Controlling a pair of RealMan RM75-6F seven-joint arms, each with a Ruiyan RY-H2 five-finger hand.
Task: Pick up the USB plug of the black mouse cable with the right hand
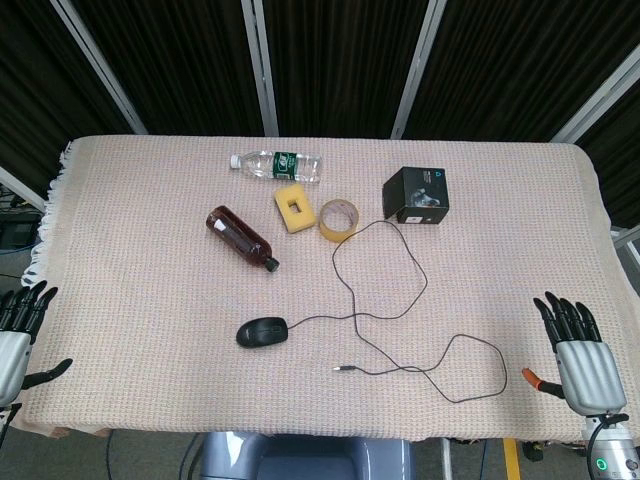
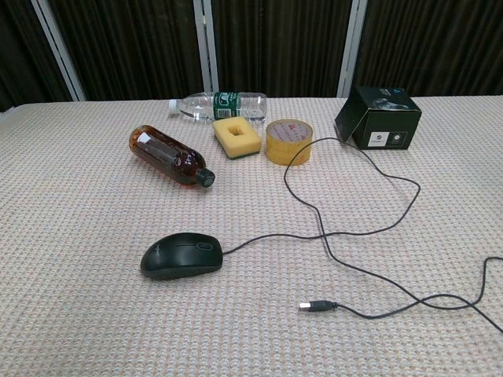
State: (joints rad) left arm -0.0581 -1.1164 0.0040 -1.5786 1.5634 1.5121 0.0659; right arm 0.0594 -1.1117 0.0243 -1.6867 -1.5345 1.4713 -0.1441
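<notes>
A black mouse (image 1: pixel 262 332) (image 2: pixel 181 254) lies near the table's front middle. Its thin black cable (image 1: pixel 410 262) (image 2: pixel 369 232) loops across the cloth toward the back and right. The cable ends in a small USB plug (image 1: pixel 345 369) (image 2: pixel 311 306) lying flat on the cloth, right of the mouse. My right hand (image 1: pixel 578 350) is at the table's front right edge, fingers spread, holding nothing, well right of the plug. My left hand (image 1: pixel 18 328) sits at the front left edge, fingers apart and empty. Neither hand shows in the chest view.
A brown bottle (image 1: pixel 241 238) lies on its side left of centre. Behind it are a clear water bottle (image 1: pixel 277 164), a yellow sponge (image 1: pixel 294 208), a tape roll (image 1: pixel 338 219) and a black box (image 1: pixel 417 195). A woven beige cloth (image 1: pixel 140 300) covers the table.
</notes>
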